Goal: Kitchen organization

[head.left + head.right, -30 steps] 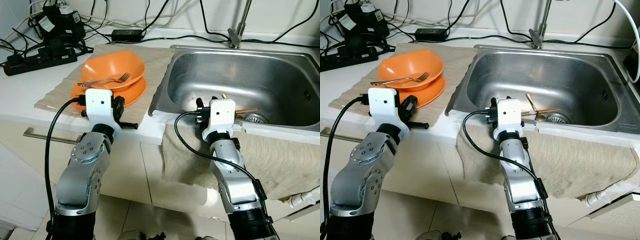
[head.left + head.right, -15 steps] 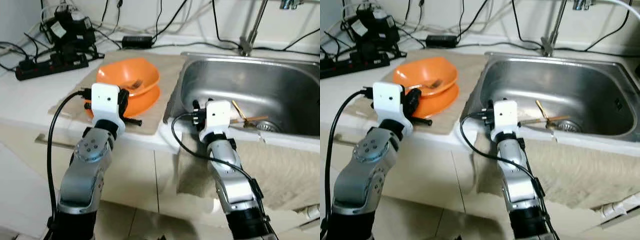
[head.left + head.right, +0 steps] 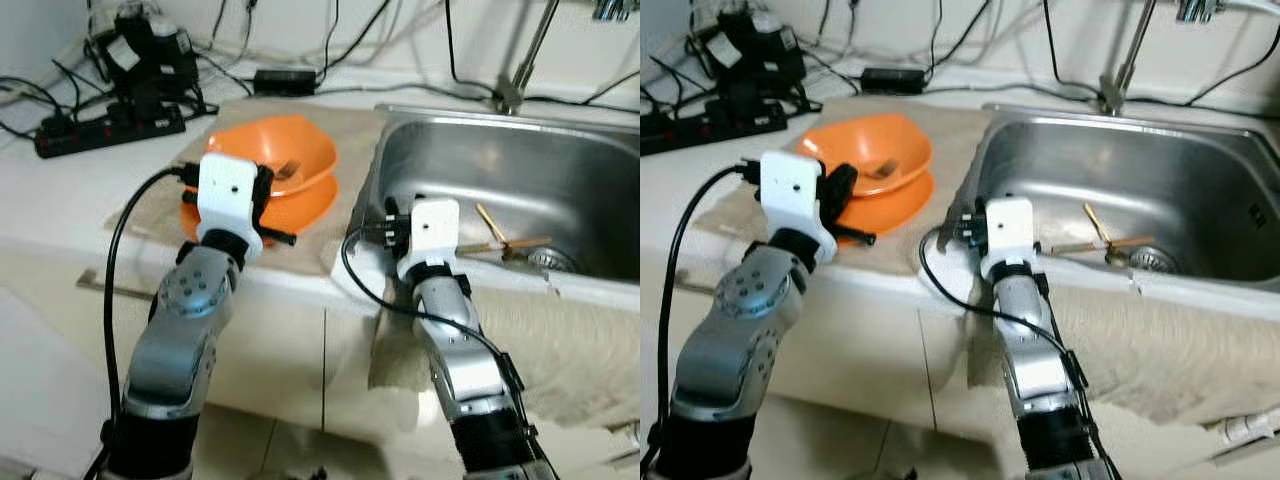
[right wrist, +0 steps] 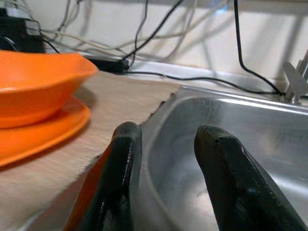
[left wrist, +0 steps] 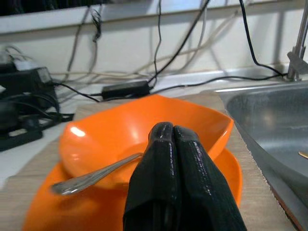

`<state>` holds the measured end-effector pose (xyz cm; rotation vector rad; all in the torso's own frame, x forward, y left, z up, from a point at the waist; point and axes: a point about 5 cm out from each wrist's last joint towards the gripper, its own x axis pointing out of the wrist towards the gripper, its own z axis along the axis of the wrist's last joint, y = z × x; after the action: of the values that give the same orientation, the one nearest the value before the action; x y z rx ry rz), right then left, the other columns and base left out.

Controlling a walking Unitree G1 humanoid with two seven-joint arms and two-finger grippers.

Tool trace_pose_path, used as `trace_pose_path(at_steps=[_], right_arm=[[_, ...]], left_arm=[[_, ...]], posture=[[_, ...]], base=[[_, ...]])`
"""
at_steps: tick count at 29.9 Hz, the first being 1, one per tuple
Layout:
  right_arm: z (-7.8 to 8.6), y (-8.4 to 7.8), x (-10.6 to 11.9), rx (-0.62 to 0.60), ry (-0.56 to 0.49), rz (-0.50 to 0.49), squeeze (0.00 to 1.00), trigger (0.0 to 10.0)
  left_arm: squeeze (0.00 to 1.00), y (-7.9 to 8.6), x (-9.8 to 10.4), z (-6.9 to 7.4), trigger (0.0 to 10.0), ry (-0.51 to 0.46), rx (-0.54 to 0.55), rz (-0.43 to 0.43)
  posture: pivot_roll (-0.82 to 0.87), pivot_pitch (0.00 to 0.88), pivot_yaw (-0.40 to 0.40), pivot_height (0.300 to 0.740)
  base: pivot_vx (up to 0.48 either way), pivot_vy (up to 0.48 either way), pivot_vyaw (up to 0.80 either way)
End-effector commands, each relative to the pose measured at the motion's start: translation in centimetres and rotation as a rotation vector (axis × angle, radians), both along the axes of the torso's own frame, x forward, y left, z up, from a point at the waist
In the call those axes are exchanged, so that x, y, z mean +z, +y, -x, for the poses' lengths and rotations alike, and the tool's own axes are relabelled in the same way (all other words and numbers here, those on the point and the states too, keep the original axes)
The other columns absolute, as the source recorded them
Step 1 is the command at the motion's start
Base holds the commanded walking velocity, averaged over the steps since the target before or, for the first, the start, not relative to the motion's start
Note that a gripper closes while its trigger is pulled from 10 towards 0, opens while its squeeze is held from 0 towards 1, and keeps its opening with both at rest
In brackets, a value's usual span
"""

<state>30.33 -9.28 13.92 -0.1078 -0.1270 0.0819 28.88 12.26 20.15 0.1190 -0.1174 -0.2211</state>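
Left wrist view: orange bowl (image 5: 144, 122) just beyond left claw (image 5: 174, 137).

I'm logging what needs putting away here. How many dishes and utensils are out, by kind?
Orange bowl: 1
Orange plate under the bowl: 1
Metal fork resting in the bowl: 1
Gold-coloured utensils lying crossed in the steel sink: 2; I cannot tell their kind
Total: 5
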Motion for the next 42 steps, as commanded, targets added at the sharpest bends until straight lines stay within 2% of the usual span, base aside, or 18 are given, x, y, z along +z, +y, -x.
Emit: trace_pose_path(at_steps=[1, 8, 15, 21, 30, 37, 42], right_arm=[[-0.1, 0.3, 0.2, 0.007, -0.015, -0.001, 0.0, 10.0], [-0.2, 0.4, 0.4, 0.011, -0.028, -0.005, 0.0, 10.0], [-0.3, -0.2, 1.3, -0.025, -0.072, -0.024, 0.0, 10.0], [-0.3, 0.0, 1.1, -0.025, -0.071, -0.02, 0.0, 10.0], [-0.3, 0.2, 0.9, -0.021, -0.069, -0.022, 0.0, 10.0], [-0.3, 0.3, 0.9, -0.018, -0.071, -0.021, 0.0, 10.0], [-0.4, 0.3, 0.9, -0.019, -0.072, -0.021, 0.0, 10.0]], left_arm=[[0.0, 0.1, 0.0, -0.1, 10.0, -0.005, -0.003, -0.02], [0.0, 0.1, -0.2, -0.2, 10.0, 0.003, -0.015, -0.037], [0.0, 0.1, -0.6, -0.4, 10.0, 0.03, -0.027, -0.041], [0.0, -0.5, -0.8, -0.4, 10.0, 0.041, -0.088, -0.064], [0.0, -0.8, -0.7, -0.4, 10.0, 0.034, -0.112, -0.076], [0.0, -0.6, -0.1, -0.7, 10.0, 0.023, -0.103, -0.081], [0.0, 0.1, 1.4, -1.5, 10.0, -0.003, -0.091, -0.112]], posture=[[0.05, 0.0, 0.07, 0.74], [0.05, 0.0, 0.071, 0.74], [0.05, 0.0, 0.074, 0.74], [0.05, 0.0, 0.078, 0.74], [0.05, 0.0, 0.079, 0.74], [0.05, 0.0, 0.079, 0.74], [0.06, 0.0, 0.081, 0.74]], base=[[0.0, 0.0, 0.0], [0.049, 0.0, 0.0], [0.48, 0.0, 0.0], [0.48, 0.0, 0.0], [0.48, 0.0, 0.0], [0.057, 0.0, 0.0], [0.0, 0.0, 0.0]])
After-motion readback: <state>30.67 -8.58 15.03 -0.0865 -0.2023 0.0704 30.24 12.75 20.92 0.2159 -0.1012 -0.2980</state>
